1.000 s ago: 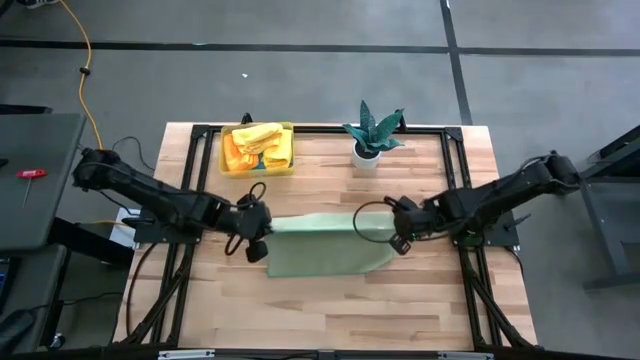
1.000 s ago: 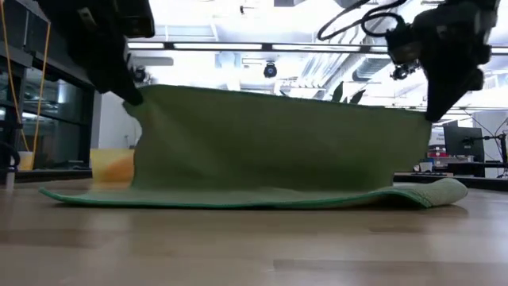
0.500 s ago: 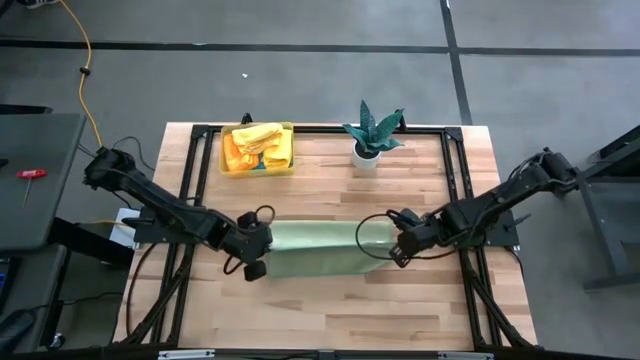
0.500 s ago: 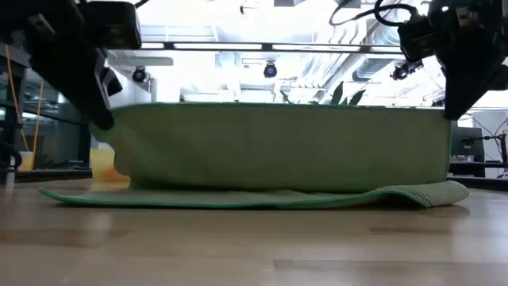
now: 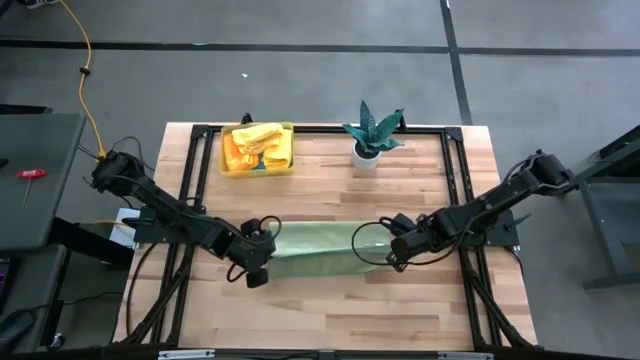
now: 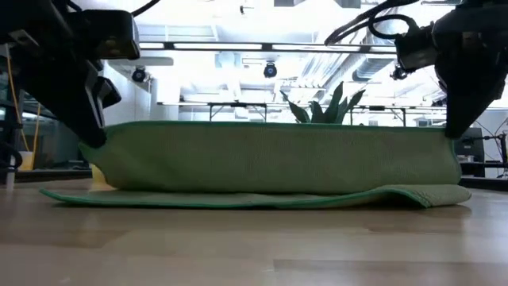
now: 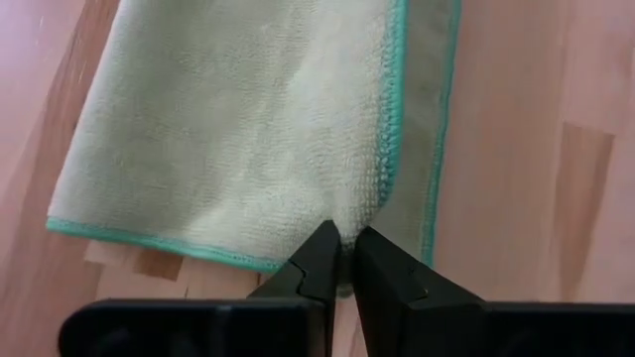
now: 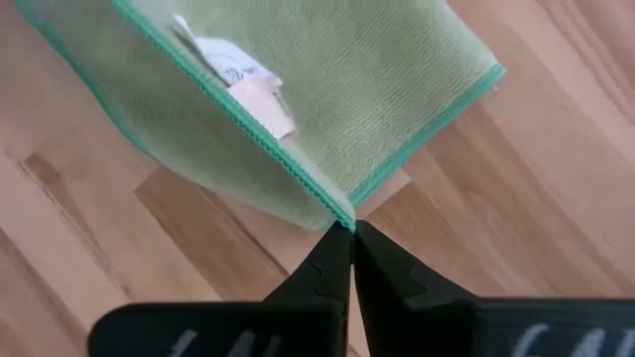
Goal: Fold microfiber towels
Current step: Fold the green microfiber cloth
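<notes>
A light green microfiber towel with a teal hem lies doubled over in the middle of the table. Its lower layer rests flat on the wood, and its upper layer stands raised above it. My left gripper is shut on the raised edge's left corner, and my right gripper is shut on its right corner. A white label shows on the towel in the right wrist view. More towels, orange and yellow, lie in the yellow bin at the far left. My left gripper pinches the towel's corner between its two fingertips, coming slanting down from above. The held edge stays off the table and runs straight across to the other gripper. My right gripper pinches the opposite corner, right at the teal hem, between its fingertips, pointing steeply down. That corner is lifted clear; the cloth below it drops to the layer on the table.
A potted plant stands at the far edge, right of the bin. Black frame rails run along the table's left, right and far sides. Bare wood lies between the towel and the near edge.
Both grippers have sunk and gone toward the table's near edge, staying shut on the towel's corners. The raised edge has come down with them and moved over the lower layer, which has stayed flat on the table.
</notes>
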`<action>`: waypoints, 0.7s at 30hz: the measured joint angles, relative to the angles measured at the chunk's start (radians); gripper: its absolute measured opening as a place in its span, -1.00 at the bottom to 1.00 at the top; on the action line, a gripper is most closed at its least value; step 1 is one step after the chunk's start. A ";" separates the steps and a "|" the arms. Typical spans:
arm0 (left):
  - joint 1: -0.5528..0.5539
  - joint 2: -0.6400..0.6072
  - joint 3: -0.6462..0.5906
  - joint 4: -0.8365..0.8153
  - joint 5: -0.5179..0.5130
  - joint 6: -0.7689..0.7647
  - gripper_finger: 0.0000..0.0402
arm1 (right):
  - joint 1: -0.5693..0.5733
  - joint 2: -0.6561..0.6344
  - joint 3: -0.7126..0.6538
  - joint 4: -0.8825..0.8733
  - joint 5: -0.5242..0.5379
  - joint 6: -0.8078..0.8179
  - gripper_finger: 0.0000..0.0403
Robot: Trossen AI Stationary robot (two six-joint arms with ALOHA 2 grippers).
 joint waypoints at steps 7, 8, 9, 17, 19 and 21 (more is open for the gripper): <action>0.000 0.000 0.000 0.014 0.032 0.018 -0.69 | -0.013 -0.023 0.005 -0.017 0.005 -0.043 -0.72; 0.000 0.000 0.000 0.015 0.051 0.017 -0.64 | -0.013 -0.025 0.012 -0.029 0.004 -0.058 -0.64; 0.000 0.000 0.000 0.015 0.072 0.015 -0.59 | -0.013 -0.028 0.020 -0.051 0.002 -0.077 -0.56; -0.011 -0.032 0.001 0.014 0.208 0.005 -0.15 | -0.013 -0.029 0.110 -0.209 -0.005 -0.189 0.01; -0.011 -0.056 0.001 0.001 0.234 0.005 -0.08 | -0.013 -0.029 0.128 -0.230 -0.014 -0.206 0.09; -0.011 -0.090 0.002 -0.007 0.242 0.005 -0.03 | -0.013 -0.029 0.135 -0.233 -0.020 -0.210 0.13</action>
